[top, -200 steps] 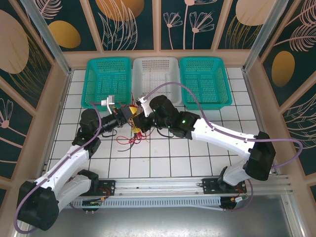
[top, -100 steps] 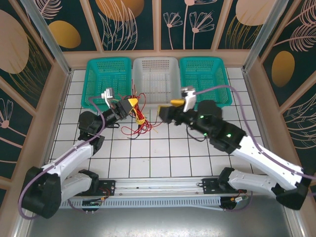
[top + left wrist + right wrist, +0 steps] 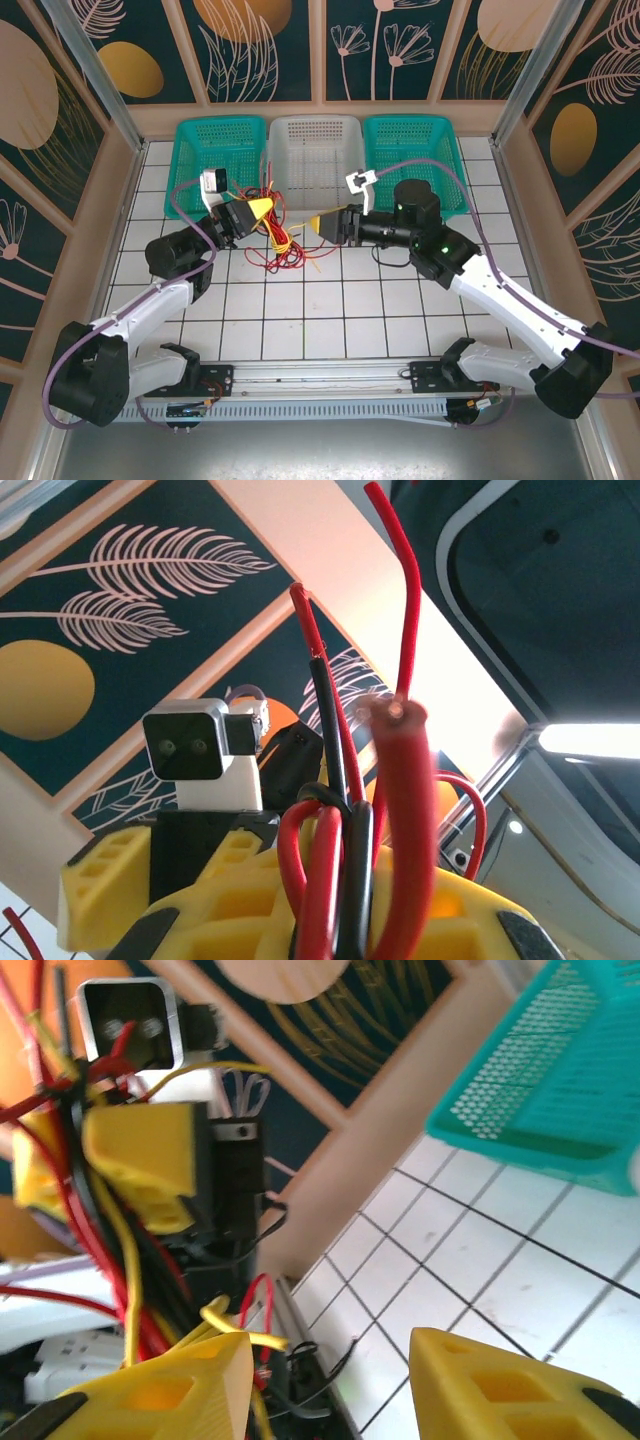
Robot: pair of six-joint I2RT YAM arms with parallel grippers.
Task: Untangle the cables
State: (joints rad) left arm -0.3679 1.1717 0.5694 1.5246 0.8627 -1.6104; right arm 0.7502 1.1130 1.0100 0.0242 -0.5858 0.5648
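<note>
Left claw (image 3: 263,208) clamping shut on cables (image 3: 280,244); red and black strands sticking up between its yellow fingers (image 3: 250,920). Rest of bundle hanging down, lower loops lying on tiled counter (image 3: 330,310). Right claw (image 3: 325,222) standing partly open, gripping nothing, pointing at bundle from just beside it.

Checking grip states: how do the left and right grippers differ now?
Left gripper is shut on the cables, red and black strands pinched between its fingers; right gripper is open, floor showing between its fingers. Left carries the bundle; right sits beside it. Both have yellow fingers and face each other.
</note>
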